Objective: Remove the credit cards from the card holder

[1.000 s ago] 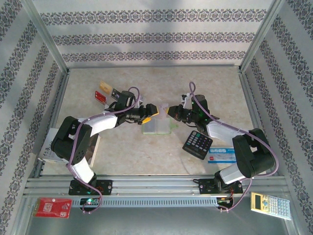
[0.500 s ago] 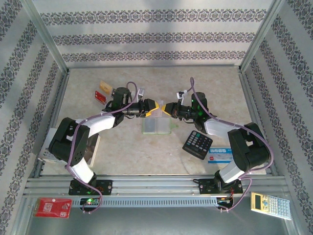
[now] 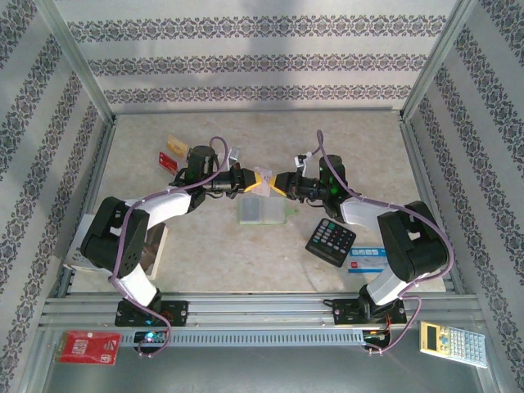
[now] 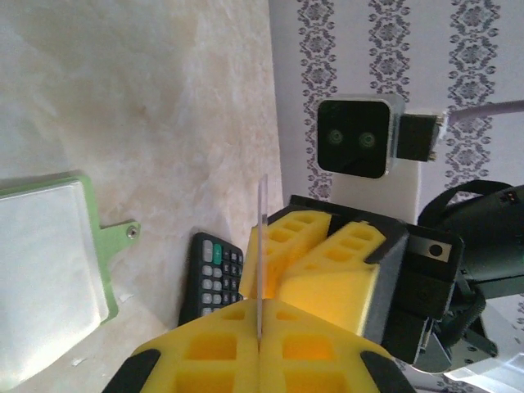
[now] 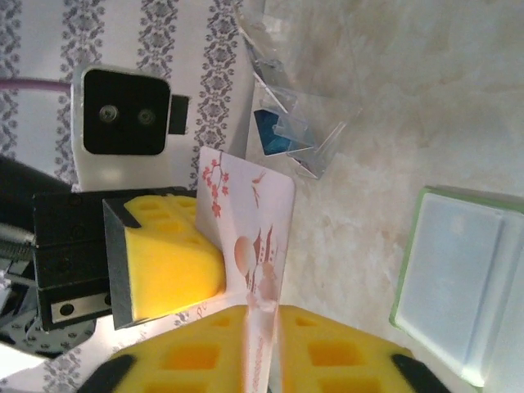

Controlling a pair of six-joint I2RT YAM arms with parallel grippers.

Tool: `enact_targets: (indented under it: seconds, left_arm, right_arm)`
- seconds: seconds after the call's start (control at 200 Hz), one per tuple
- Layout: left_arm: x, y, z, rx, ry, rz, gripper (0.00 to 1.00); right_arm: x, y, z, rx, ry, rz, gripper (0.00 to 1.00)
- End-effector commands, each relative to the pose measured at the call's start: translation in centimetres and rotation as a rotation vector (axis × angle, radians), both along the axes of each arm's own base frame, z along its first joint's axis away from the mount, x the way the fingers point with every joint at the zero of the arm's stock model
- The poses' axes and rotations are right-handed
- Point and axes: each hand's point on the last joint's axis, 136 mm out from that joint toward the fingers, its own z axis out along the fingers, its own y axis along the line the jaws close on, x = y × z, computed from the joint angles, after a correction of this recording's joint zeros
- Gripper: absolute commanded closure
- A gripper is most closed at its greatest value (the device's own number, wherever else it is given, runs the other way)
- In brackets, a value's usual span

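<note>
One white credit card is clenched by the left fingers; right fingers flank it, grip unclear.

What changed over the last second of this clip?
The left gripper and right gripper stayed close together just beyond the card holder. The left closed its jaws on the card that sits between the right's jaws. Card holder and calculator stayed put.

We see the left gripper and the right gripper tip to tip over the far edge of the card holder, with a pale credit card between them. A black calculator lies near, to the right. A tan card and a red card lie at the far left.
</note>
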Motion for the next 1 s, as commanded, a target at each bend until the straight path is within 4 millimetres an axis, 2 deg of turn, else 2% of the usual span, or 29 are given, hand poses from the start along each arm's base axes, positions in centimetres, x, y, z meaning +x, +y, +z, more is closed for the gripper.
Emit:
enact_targets:
  seconds: [0.0,0.12,0.275,0.51,0.7,0.809,0.994]
  left_arm:
    - [0.3,1.8,0.6,0.065,-0.049,0.046,1.00]
    - [0.0,4.0,0.1,0.188,-0.056,0.104,1.00]
    - [-0.9,8.6,-0.5,0.419,-0.052,0.223,1.00]
    - [-3.6,15.9,0.0,0.724,-0.012,0.390,1.00]
    - [-6.4,22.3,-1.4,0.921,0.093,0.568,1.00]
    - [-7.9,24.6,-2.8,0.957,0.167,0.645,1.00]
    - [-8.8,26.6,-4.7,0.961,0.262,0.731,1.00]
  right_arm:
    - [0.9,-0.9,0.2,-0.041,-0.040,-0.035,0.66]
    - [0.9,-1.8,-0.8,-0.138,-0.027,-0.063,0.50]
    - [0.8,-3.9,-2.6,-0.341,-0.013,-0.117,0.39]
    - [1.0,-7.0,-4.2,-0.559,0.006,-0.206,0.20]
    - [1.0,-8.4,-4.7,-0.679,-0.007,-0.246,0.11]
    - [1.1,-8.5,-4.7,-0.718,-0.022,-0.254,0.08]
    - [1.1,-8.1,-4.6,-0.755,-0.044,-0.251,0.02]
